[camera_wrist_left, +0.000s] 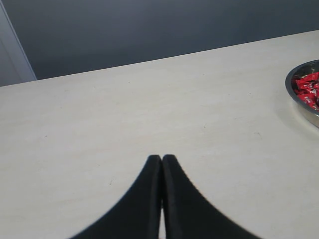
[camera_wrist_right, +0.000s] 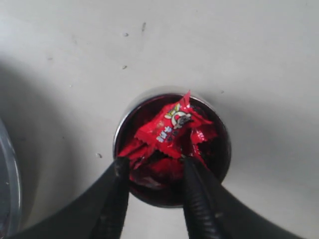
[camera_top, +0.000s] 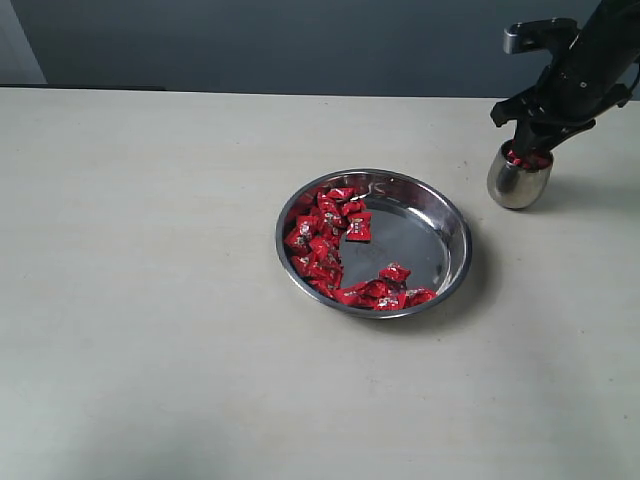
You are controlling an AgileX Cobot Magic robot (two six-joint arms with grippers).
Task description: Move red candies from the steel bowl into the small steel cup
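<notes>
Red shiny-wrapped candies (camera_top: pixel 320 235), most of them, lie in the wide shallow round steel bowl (camera_top: pixel 455 215) at mid-table. They crowd its left side and near rim; the right half of the floor is bare.

More red wrappers fill the small rounded brushed-steel cup (camera_top: pixel 518 180), upright on the table, apart from the bowl to its far right.

Only the right wrist view looks into the cup (camera_wrist_right: pixel 172 99). 1 candy (camera_wrist_right: pixel 172 127) with a white printed mark lies on top of the pile, clear of the fingertips. The black right gripper (camera_wrist_right: pixel 155 164) has its 2 tips at the cup's mouth. Its jaws are part-way open, with wrappers between them, and no candy is clearly pinched. A sliver of bowl rim (camera_wrist_right: pixel 10 189) shows at that picture's edge.

The exterior view shows the right gripper (camera_top: pixel 527 152) only as a dark mass above the cup.

The black left gripper (camera_wrist_left: pixel 161 158) appears only in the left wrist view. Its jaws are pressed together and hold nothing, over the bare pale table (camera_wrist_left: pixel 99 124). The bowl's edge (camera_wrist_left: pixel 301 102) with candies (camera_wrist_left: pixel 306 85) is off to 1 side.
</notes>
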